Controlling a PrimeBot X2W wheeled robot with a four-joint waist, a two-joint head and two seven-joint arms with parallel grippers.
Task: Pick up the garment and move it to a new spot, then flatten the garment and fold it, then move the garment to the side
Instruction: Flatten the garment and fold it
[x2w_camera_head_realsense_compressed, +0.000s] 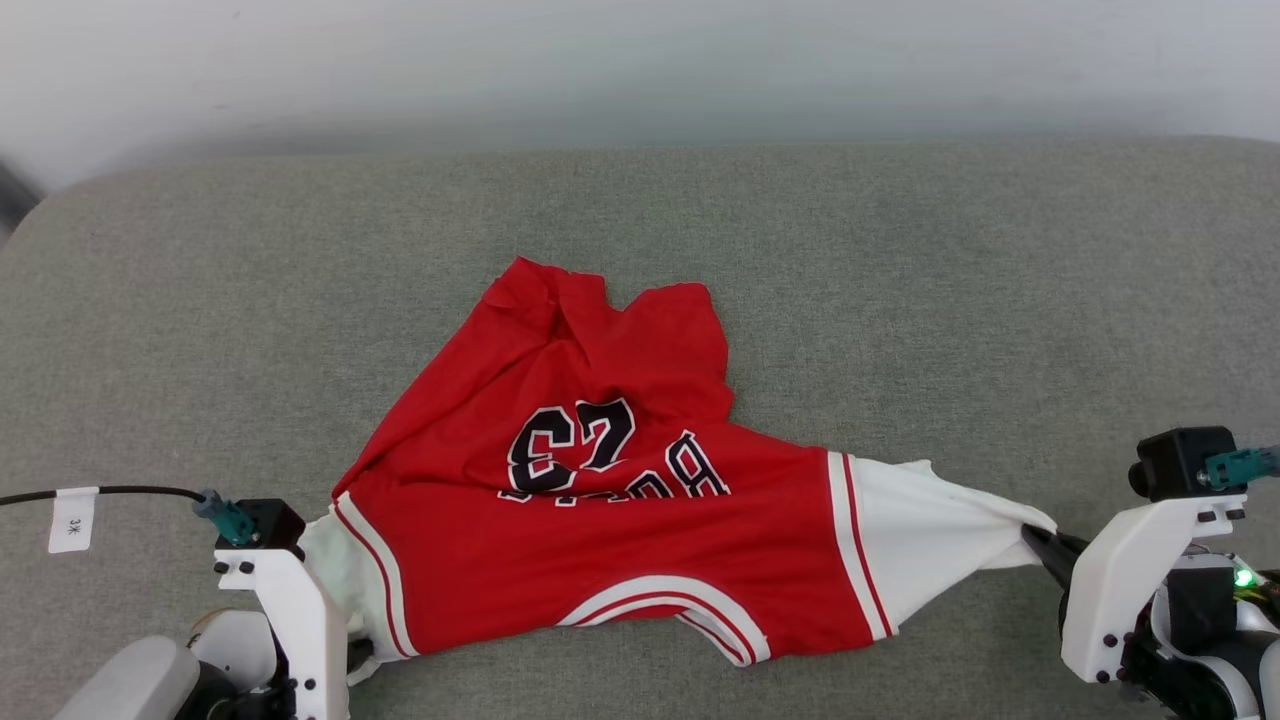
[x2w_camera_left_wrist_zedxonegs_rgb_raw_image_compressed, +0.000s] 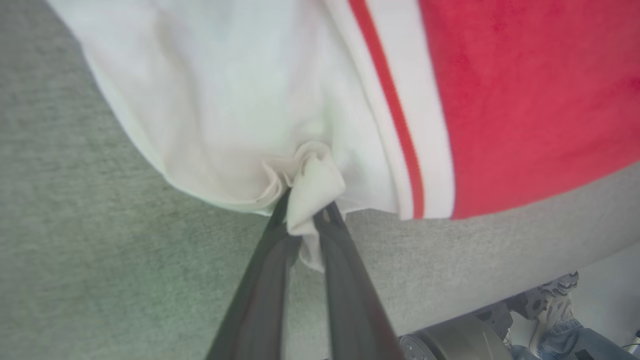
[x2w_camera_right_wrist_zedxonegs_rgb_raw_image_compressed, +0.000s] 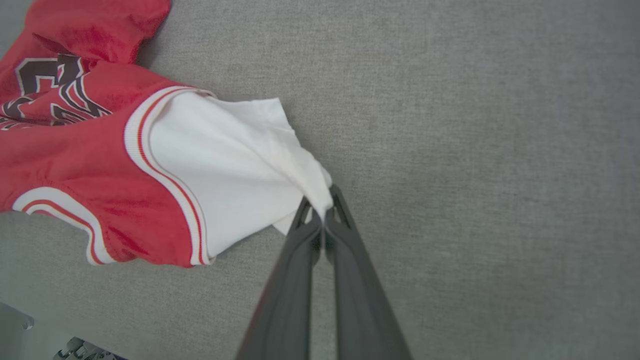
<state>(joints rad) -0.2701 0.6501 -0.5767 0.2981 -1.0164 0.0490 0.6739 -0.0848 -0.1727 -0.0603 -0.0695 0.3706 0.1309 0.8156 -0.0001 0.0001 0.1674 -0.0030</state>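
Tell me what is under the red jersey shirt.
The garment lies on the grey fabric surface, visible all around it. Anything beneath the rumpled red cloth is covered. The left hand and right hand pinch its white sleeves.

The garment (x2w_camera_head_realsense_compressed: 620, 540) is soft cloth. Its red body carries a faint sheen in the right wrist view, where creases catch the light. The white sleeves (x2w_camera_left_wrist_zedxonegs_rgb_raw_image_compressed: 210, 100) look matt and thin, gathering into fine, limp folds. The striped trim (x2w_camera_right_wrist_zedxonegs_rgb_raw_image_compressed: 135, 145) is a ribbed knit, and the dark lettering (x2w_camera_head_realsense_compressed: 575, 440) sits flat and smooth on the red. The worktop (x2w_camera_head_realsense_compressed: 900, 300) is covered in grey woven fabric, matt and slightly coarse. The left gripper (x2w_camera_left_wrist_zedxonegs_rgb_raw_image_compressed: 307, 205) and right gripper (x2w_camera_right_wrist_zedxonegs_rgb_raw_image_compressed: 320, 200) have dark fingers (x2w_camera_right_wrist_zedxonegs_rgb_raw_image_compressed: 350, 280) with a smooth, dull, plastic-like finish. The white wrist brackets (x2w_camera_head_realsense_compressed: 300, 610) look like smooth hard plastic with a slight gloss.
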